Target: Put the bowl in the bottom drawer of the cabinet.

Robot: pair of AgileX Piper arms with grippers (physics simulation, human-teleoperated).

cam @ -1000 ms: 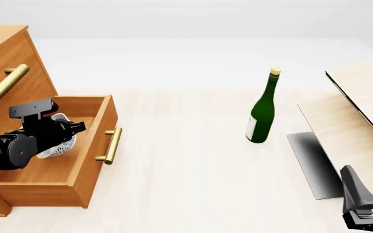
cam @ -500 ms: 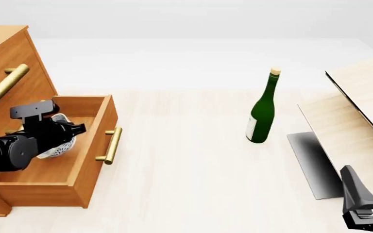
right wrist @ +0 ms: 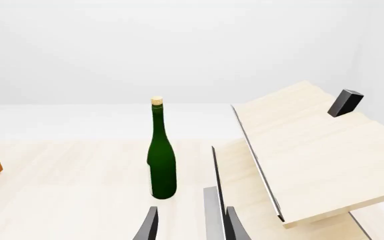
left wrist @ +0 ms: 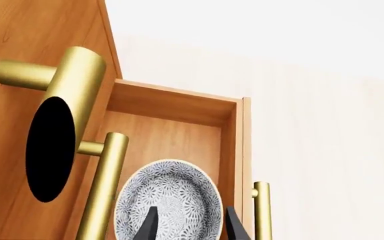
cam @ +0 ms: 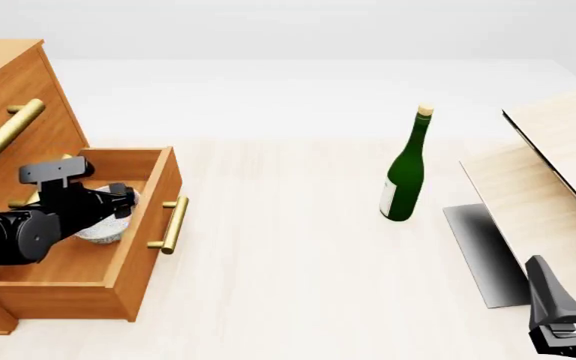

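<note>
A pale wood-grain table (cam: 298, 262) is seen under a plain white backdrop. At the far left the cabinet (cam: 8, 90) is cut off by the frame edge, and the bottom drawer (cam: 118, 247) is pulled out over the tabletop. The bowl (cam: 108, 221) is found inside that drawer, upright on its floor — much of it is hidden by the left gripper (cam: 118, 196) in the front view. In the left wrist view the fingertips are seen parted on either side of the bowl's rim; contact cannot be made out. A green wine bottle (cam: 406, 169) is set upright mid-table. Pale boards (cam: 548, 172) are leaned at the right. The right gripper (right wrist: 188, 225) — cropped at the lower right corner — is held spread, with nothing between its fingers.
</note>
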